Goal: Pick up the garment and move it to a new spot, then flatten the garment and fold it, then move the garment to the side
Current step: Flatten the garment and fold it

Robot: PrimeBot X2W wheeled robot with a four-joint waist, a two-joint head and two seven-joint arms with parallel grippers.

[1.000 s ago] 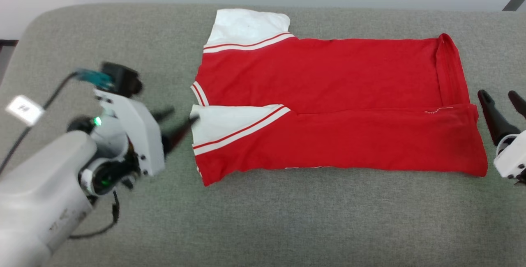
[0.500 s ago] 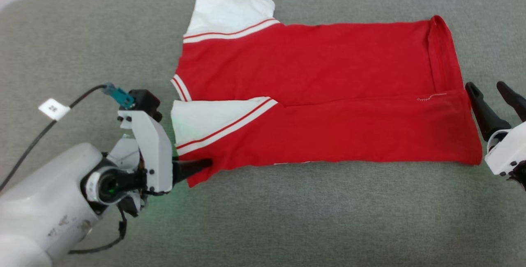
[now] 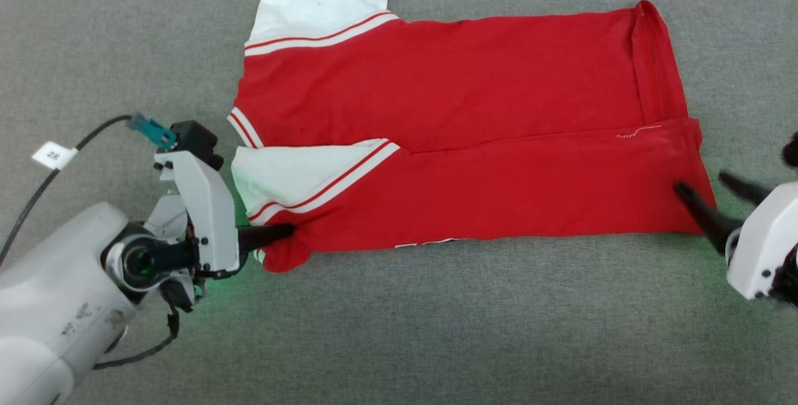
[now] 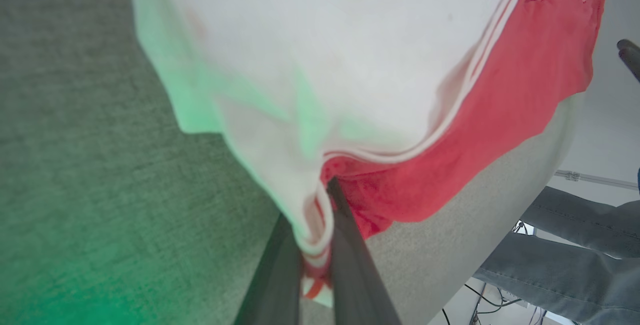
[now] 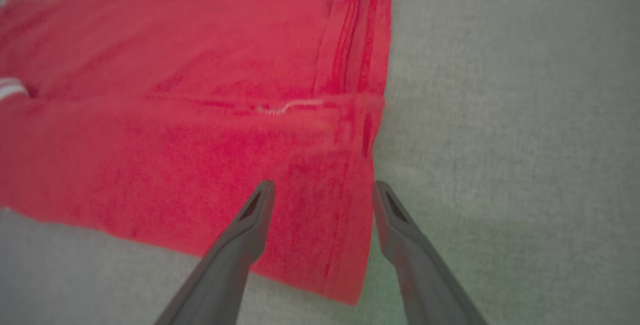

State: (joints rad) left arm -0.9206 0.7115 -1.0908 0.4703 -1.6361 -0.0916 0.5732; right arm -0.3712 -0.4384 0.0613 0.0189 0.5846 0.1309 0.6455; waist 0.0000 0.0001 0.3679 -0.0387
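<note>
On the grey, felt-like tabletop [image 3: 399, 330] the red jersey shirt [image 3: 467, 143] of thin soft fabric, with white sleeves and white-and-red striped trim, lies flat. Its near side is folded in over the middle, the sleeves point towards the robot's left and the hem towards its right. The left gripper [image 3: 283, 232] sits at the shirt's near left corner with its two long dark fingers [image 4: 350, 255] pressed together. They pinch a bunched bit of white sleeve and striped trim, which the left wrist view shows squeezed between them. A green glow from that wrist tints the tabletop and the sleeve beside it. The right gripper [image 3: 701, 182] is at the near right corner with its fingers [image 5: 240, 235] spread wide and holding nothing. In the right wrist view one fingertip is over the red cloth and the other over the grey tabletop just beside the hem edge; whether either tip touches cannot be told. Beyond the tabletop's far edge in the left wrist view are a person's legs [image 4: 575, 245] in blue jeans.
</note>
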